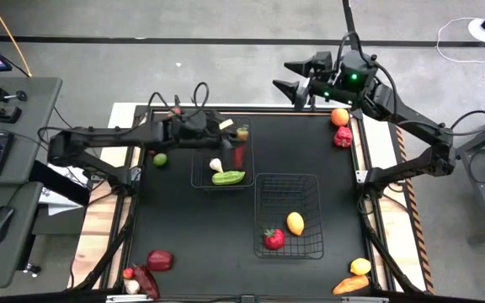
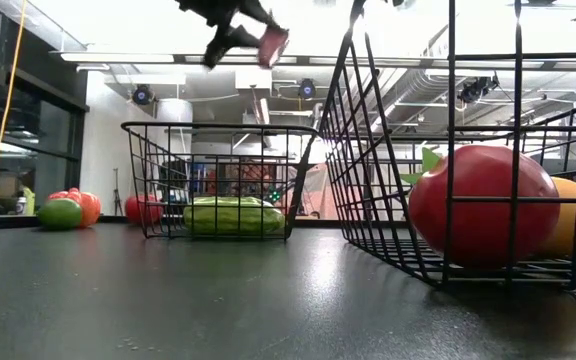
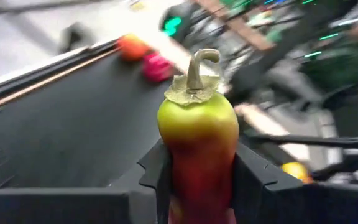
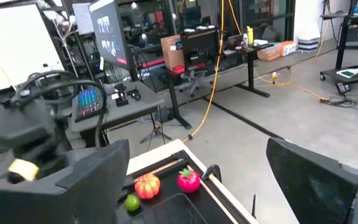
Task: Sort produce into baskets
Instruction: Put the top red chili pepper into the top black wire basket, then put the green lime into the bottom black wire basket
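The left gripper [image 3: 197,180] has its two dark fingers drawn in narrow around a glossy red toy pepper with a yellow-green shoulder and tan stem [image 3: 197,134], held in the air above the far, left-hand black wire-mesh basket [image 1: 199,172]. The pepper's long axis lies across the fingers: stem end pointing toward the table's far edge, red body seated between the pads. The likely trouble is the smooth, tapered body sliding out early, or, on release from this height over the basket's edge, striking the wire rim and rolling onto the black table [image 1: 183,227]. A green toy cucumber [image 1: 228,178] already lies in that basket and could deflect it. Farther off, the right gripper [image 1: 300,84] waits spread wide and empty beyond the table's far edge.
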Action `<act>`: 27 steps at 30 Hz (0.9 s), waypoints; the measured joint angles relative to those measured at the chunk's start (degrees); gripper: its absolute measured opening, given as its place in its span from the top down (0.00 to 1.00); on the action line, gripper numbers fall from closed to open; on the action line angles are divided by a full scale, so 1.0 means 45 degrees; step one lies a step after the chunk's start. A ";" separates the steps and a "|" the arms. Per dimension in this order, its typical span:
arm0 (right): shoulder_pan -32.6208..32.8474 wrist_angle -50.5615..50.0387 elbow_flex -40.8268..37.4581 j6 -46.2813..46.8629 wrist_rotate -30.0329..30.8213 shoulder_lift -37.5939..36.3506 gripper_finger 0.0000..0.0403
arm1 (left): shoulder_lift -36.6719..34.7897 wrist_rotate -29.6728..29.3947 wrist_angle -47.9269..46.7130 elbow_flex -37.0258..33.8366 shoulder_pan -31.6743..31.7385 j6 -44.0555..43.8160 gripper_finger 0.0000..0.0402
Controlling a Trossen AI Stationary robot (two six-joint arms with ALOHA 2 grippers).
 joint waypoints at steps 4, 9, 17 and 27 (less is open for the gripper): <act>0.0000 -0.0268 0.0000 -0.0058 0.0000 0.0002 0.07 | -0.0189 -0.1655 -0.2650 -0.0003 0.0298 -0.0835 0.66; -0.0044 -0.0493 0.0000 -0.0058 0.0000 0.0002 0.07 | -0.0167 -0.1696 -0.3999 -0.0010 0.0811 -0.1434 0.49; -0.0044 -0.0483 0.0000 -0.0063 0.0000 0.0002 0.07 | -0.0554 -0.0686 -0.5059 0.0321 0.1711 -0.1357 0.27; -0.0044 -0.0492 0.0000 -0.0077 0.0000 0.0002 0.07 | -0.0694 -0.2580 -1.3808 0.0529 0.3112 -0.3457 0.24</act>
